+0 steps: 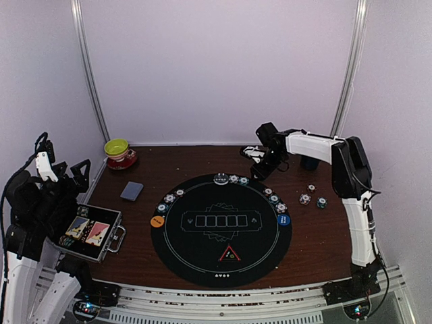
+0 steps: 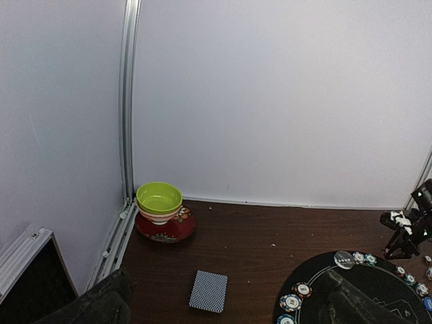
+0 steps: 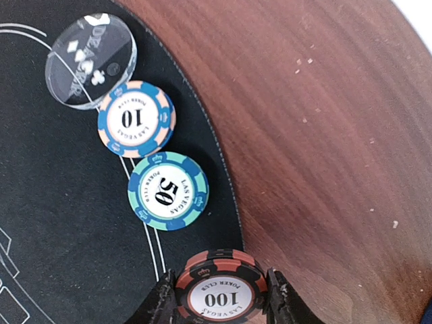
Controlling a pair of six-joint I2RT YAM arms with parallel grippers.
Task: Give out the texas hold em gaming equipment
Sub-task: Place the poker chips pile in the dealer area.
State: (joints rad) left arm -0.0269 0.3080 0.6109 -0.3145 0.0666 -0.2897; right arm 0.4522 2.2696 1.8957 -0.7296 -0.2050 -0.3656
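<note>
Chip (image 3: 219,295) of 100 in right claw (image 3: 221,307) at mat (image 3: 67,223) edge; left claw (image 2: 226,310) wide.

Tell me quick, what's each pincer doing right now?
Left pincer: open, empty.
Right pincer: closed on the 100 chip.

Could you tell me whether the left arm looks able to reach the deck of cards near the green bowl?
Probably yes: the cards lie flat on the bare table, apart from the bowl and mat, and the open left gripper faces them with nothing between.
</note>
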